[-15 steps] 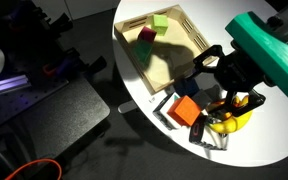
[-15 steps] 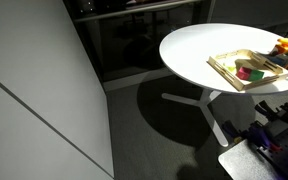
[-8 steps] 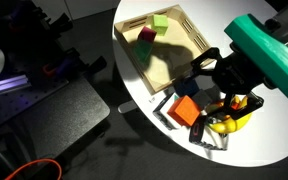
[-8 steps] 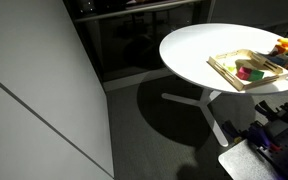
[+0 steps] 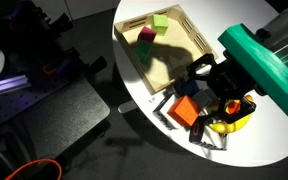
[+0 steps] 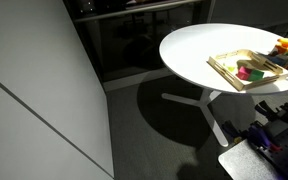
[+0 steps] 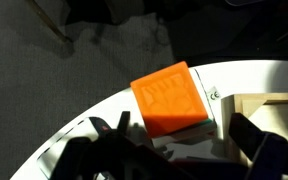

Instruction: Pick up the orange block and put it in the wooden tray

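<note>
Approach step: gripper (image 7: 179, 128), jaws spread wide, hovers over orange block (image 7: 171, 98) (centre frame); next, lower, close, lift toward tray (image 5: 174, 45).

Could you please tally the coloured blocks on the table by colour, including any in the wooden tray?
green blocks, in the wooden tray: 2
magenta block, in the wooden tray: 1
orange block, on the table: 1
blue block, partly hidden: 1
Total: 5
</note>
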Tool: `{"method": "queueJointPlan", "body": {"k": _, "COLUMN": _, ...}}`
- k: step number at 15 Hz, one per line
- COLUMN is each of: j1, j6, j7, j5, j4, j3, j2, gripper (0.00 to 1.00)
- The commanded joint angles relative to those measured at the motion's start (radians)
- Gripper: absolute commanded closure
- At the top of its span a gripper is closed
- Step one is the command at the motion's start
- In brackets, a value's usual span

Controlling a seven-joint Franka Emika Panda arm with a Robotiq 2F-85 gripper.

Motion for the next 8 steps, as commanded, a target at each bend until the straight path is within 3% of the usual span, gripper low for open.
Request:
{"method": "queueJointPlan", "body": {"k": 1, "j1": -0.017, "j6": 0.001, "j7": -0.019, "j5": -0.022, "j4": 0.0, "j3": 0.009, "j2": -0.001, "gripper": 0.0}}
{"method": "queueJointPlan", "body": {"k": 3, "j1": -0.018, "j6": -0.002, "j7": -0.016, "j5": -0.021, "j4": 0.001, "j3": 0.008, "j2": 0.002, "gripper": 0.0}}
{"method": "queueJointPlan", "body": {"k": 4, "j1": -0.018, "j6": -0.003, "j7": -0.014, "j5": -0.02, "j4": 0.002, "j3": 0.008, "j2": 0.004, "gripper": 0.25}}
{"method": "queueJointPlan", "body": {"k": 5, "j1": -0.019, "j6": -0.003, "j7": -0.015, "j5": -0.02, "j4": 0.003, "j3": 0.008, "j2": 0.005, "gripper": 0.26}}
{"method": "queueJointPlan", "body": {"k": 8, "j1": -0.02, "j6": -0.006, "j7": -0.015, "j5": -0.019, "j4": 0.004, "j3": 0.007, "j2": 0.006, "gripper": 0.51}}
